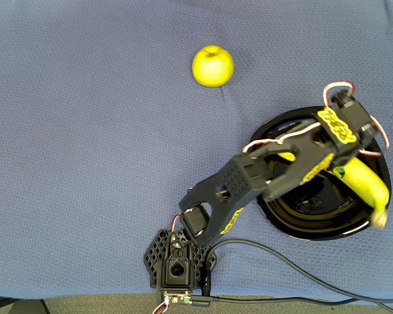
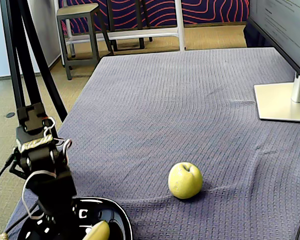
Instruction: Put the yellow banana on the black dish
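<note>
Overhead view shows the gripper [image 1: 340,167] closing but not holding the yellow banana [image 1: 367,186] above the right side of the black dish [image 1: 295,222]; the banana rests in the dish, with one end over the rim.

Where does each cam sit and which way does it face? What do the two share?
Overhead view: straight above the table, looking down on the blue cloth; shows the whole arm from base to wrist, reaching right over the black dish.
Fixed view: low at the dish end of the table, looking along it toward a monitor stand and stools; shows the arm's upper part at the left.
Shared: the arm, black dish, yellow banana, apple, blue cloth.
</note>
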